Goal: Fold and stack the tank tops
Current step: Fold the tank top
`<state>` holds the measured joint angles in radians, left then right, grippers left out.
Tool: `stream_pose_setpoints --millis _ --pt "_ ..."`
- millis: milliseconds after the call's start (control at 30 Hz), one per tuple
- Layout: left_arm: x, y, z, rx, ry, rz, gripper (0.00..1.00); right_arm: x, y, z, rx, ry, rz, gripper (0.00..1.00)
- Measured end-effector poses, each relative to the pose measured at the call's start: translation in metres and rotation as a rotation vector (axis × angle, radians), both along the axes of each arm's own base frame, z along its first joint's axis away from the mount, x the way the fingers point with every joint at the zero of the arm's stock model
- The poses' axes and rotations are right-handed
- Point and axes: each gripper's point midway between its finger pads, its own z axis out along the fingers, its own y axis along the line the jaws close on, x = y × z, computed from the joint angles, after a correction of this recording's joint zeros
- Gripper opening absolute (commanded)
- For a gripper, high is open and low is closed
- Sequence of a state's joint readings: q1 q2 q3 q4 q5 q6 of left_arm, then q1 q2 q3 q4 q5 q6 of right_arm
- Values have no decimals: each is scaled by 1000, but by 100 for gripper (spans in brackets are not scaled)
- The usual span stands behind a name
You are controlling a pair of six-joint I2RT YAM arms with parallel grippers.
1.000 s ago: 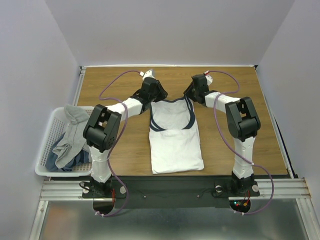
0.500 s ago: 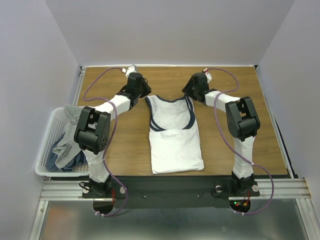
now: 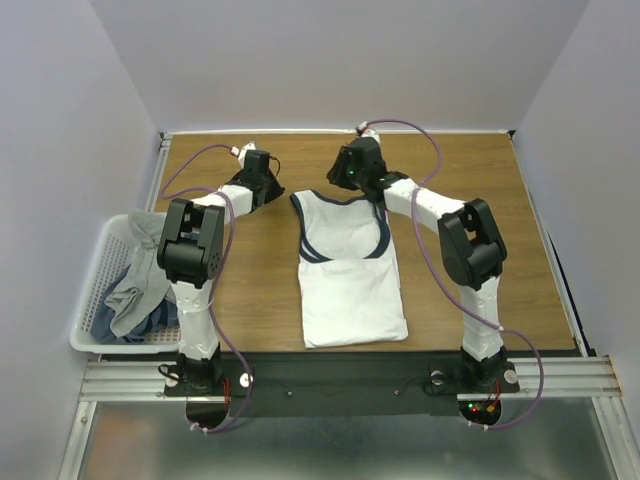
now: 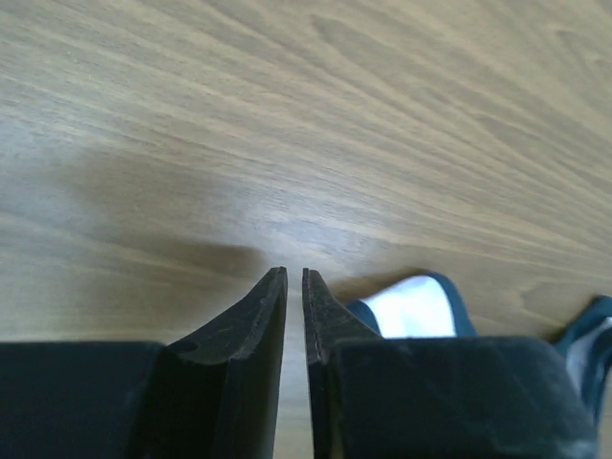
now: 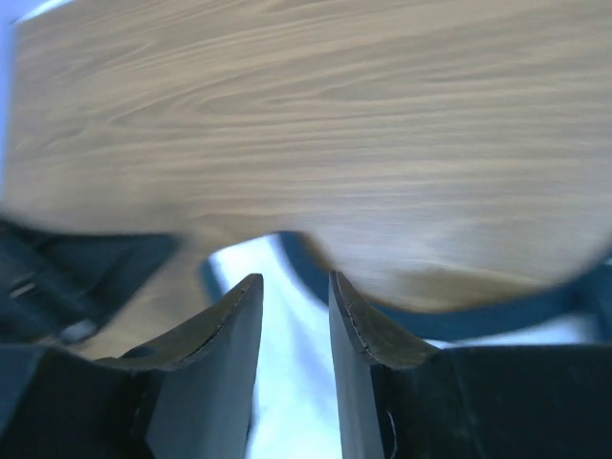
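One white top lay flat in the middle of the table, with its neck at the far end. Grey tops sat in a heap in the basket at the left. The left arm reached out beside the white top, over bare wood. The left jaws were almost together and held nothing. The right arm reached over the neck of the white top. The right jaws were a little apart, with white cloth showing below the gap.
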<state>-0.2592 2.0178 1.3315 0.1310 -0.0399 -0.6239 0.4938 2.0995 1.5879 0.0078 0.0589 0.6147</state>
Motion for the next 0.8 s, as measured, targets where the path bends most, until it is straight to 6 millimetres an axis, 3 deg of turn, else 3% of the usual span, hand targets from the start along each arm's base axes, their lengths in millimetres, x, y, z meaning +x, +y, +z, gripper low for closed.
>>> stream_pose_setpoints --millis 167,300,433,533,700,800 --pt "3 -6 -25 -1 51 -41 19 -18 72 17 -50 -94 155 40" --pt "5 -7 -23 -16 51 -56 17 -33 111 -3 -123 -120 244 40" --pt "5 1 -24 -31 60 -32 14 -34 120 -38 -221 -115 278 40" --pt "0 22 -25 -49 72 29 13 -32 116 -55 -281 -108 280 41" --pt "-7 58 -12 -66 62 137 13 -24 114 -57 -342 -129 266 40" --pt "-3 66 7 -80 20 163 13 -20 117 -51 -370 -160 257 40"
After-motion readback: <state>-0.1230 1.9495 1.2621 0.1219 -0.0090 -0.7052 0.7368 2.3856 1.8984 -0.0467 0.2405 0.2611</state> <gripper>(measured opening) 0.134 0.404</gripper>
